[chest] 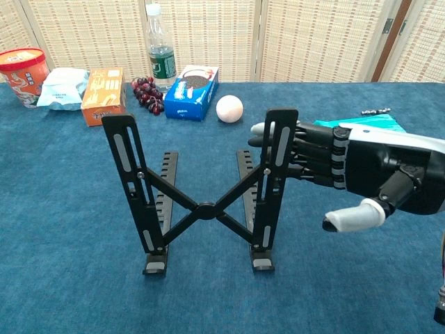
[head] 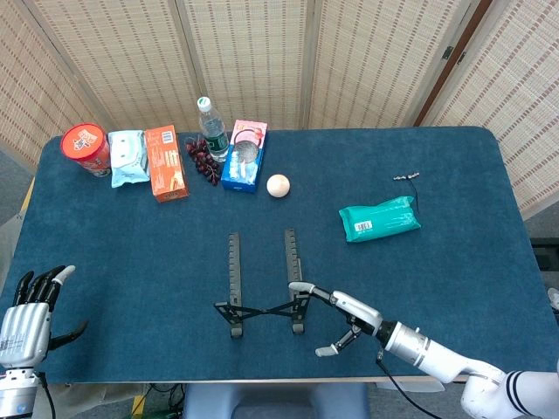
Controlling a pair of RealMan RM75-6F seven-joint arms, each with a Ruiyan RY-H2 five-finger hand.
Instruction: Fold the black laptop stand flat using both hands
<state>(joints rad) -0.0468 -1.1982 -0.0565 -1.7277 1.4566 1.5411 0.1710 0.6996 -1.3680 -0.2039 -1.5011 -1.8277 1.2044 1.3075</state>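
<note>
Right hand: fingers spread, holding nothing, reaching behind the laptop stand's right upright.
Left hand: spread, empty, far left.
Advice: bring the left in to steady the stand before pressing.

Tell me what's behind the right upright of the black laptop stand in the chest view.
The right hand reaches behind the laptop stand's right upright; two fingertips show past its left edge. The upright hides the other fingers, so contact is unclear. Farther back sits a white ball.

Woven screen (folding panels) behind blue table.
</note>
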